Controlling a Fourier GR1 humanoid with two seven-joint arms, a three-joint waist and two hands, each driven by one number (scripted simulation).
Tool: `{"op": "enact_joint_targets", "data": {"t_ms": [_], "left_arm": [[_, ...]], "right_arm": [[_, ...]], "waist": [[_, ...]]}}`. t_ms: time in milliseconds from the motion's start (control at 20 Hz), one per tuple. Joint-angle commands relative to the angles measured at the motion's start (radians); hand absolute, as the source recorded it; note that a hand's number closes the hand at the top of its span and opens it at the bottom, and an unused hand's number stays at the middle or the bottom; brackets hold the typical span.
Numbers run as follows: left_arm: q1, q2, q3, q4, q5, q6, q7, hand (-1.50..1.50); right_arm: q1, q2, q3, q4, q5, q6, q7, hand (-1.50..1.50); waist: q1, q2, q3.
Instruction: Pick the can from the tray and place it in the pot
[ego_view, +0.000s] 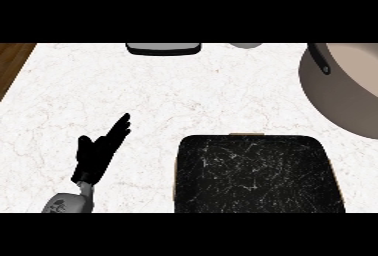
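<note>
Lower left of frame: left hand, black, on a grey forearm coming in from the bottom edge. Fingers straight and pressed close together, pointing up and to the right, towards frame centre. Thumb set slightly apart on the left side. Holding nothing, pinching nothing. Sits over bare white marbled counter, well left of the tray and apart from it.

Can: cannot tell where. Not made out on the tray, near the fingers, or in the visible part of the pot. So no can-to-finger relation to report from this view.

Lower centre to lower right: tray, black, scratched surface, rounded corners, thin tan rim showing along the top and left edges. Cut off by the bottom edge.

Upper right: pot, grey-brown wall, paler inside, dark handle on the rim at its upper left. Cut off by the right edge, so most of the interior hidden. Near the tray's upper right corner but not touching.

Top edge, centre: dark flat item with a grey middle, only partly in frame, not identifiable. Just right of it: small pale grey shape, also cut off, not identifiable.

Upper left corner: strip of brown wood beside the counter's edge.

Right hand: out of frame.
</note>
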Motion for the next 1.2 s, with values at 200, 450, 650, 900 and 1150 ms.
{"op": "enact_joint_targets", "data": {"t_ms": [200,450,650,900,1150], "left_arm": [[-0.007,-0.001,0.0,-0.004,0.012,-0.019,-0.008,0.0],[-0.011,-0.002,-0.015,-0.008,0.004,-0.028,-0.001,0.0],[-0.018,-0.011,-0.011,0.018,0.008,-0.027,-0.005,0.0],[-0.028,-0.005,-0.014,0.016,-0.003,-0.029,-0.004,0.0],[-0.054,-0.008,-0.012,0.014,0.001,-0.033,0.021,0.0]], "right_arm": [[-0.033,-0.213,-0.118,0.208,-0.019,0.103,-0.181,1.5],[-0.048,-0.26,-0.102,0.247,0.044,0.019,-0.283,1.5],[-0.077,-0.315,-0.095,0.281,0.077,-0.025,-0.348,1.5],[-0.14,-0.393,-0.074,0.316,0.138,-0.114,-0.418,1.5],[-0.234,-0.424,-0.016,0.392,0.202,-0.145,-0.421,1.5]], "waist": [[0.024,0.002,0.005],[0.038,-0.001,0.005],[0.038,0.002,0.003],[0.048,-0.001,-0.001],[0.056,-0.002,-0.005]]}}
